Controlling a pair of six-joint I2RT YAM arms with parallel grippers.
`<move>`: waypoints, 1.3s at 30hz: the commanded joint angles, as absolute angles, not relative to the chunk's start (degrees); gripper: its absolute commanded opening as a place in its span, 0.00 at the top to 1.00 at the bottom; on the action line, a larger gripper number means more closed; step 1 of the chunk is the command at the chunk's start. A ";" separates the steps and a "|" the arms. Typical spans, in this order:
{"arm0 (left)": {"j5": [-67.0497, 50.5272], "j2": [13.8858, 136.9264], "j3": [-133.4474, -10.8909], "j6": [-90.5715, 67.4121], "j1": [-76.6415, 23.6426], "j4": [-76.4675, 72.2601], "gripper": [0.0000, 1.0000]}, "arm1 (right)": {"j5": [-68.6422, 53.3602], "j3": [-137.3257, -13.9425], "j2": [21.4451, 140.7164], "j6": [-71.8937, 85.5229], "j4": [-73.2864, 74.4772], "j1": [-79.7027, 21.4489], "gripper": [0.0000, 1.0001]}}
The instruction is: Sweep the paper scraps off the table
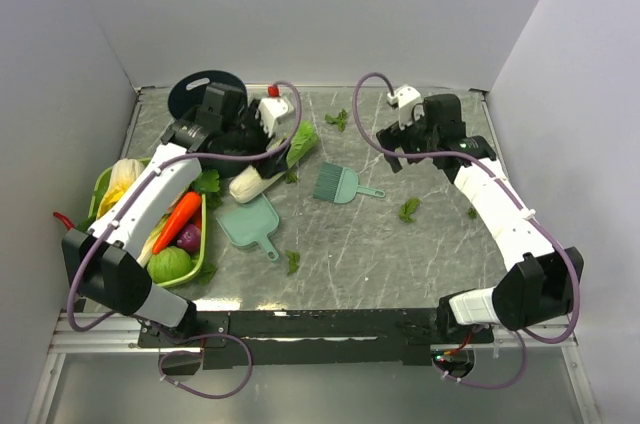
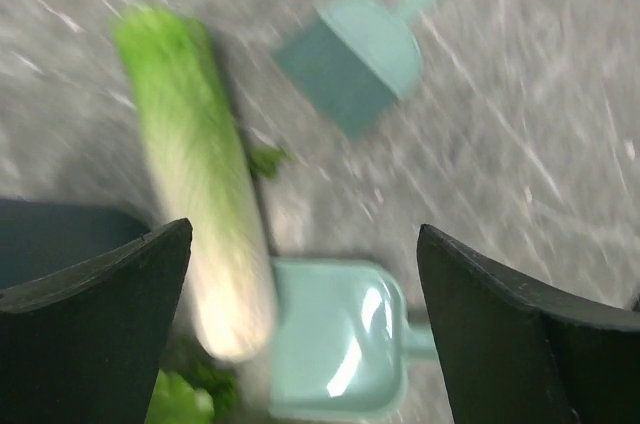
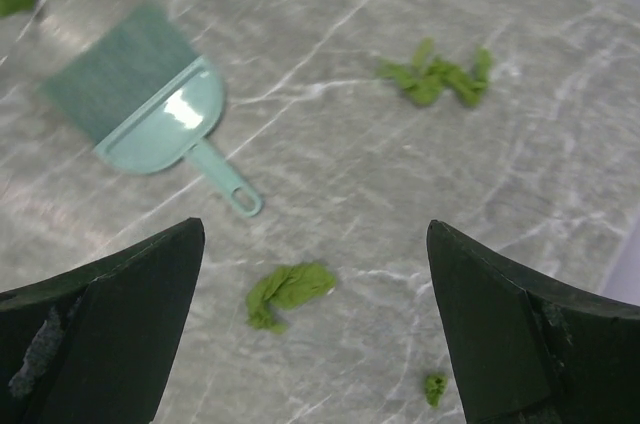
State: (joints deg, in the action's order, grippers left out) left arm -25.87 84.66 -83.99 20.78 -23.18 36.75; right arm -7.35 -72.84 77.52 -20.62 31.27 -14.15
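Note:
Several dark-green paper scraps lie spread over the grey marble table (image 1: 400,264): one at the back (image 1: 338,119), one right of centre (image 1: 409,209), one near the front (image 1: 293,261). The teal hand brush (image 1: 337,184) lies mid-table and the teal dustpan (image 1: 250,224) left of it. My left gripper (image 1: 255,139) hangs open above the cabbage and dustpan (image 2: 335,339), with nothing between its fingers (image 2: 305,229). My right gripper (image 1: 392,149) hangs open over the back right; below its spread fingers (image 3: 315,229) lie scraps (image 3: 290,289) and the brush (image 3: 140,94).
A long pale-green cabbage (image 1: 275,164) lies on the table beside the dustpan. A lime-green tray (image 1: 100,189) with a carrot and other vegetables sits at the left edge. A dark round bin is at the back left. White walls close off three sides.

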 commanded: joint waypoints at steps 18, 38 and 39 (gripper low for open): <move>-29.78 86.65 -70.93 20.32 -23.73 44.83 0.04 | -34.54 -74.53 91.04 -54.13 50.37 -13.80 0.00; -34.55 83.07 -69.36 -2.63 -18.73 34.19 0.10 | -22.33 -76.99 106.60 -60.21 32.17 -19.07 0.16; -34.28 82.88 -69.00 -2.81 -18.37 34.19 0.10 | -21.89 -77.69 107.13 -60.12 32.17 -19.25 0.18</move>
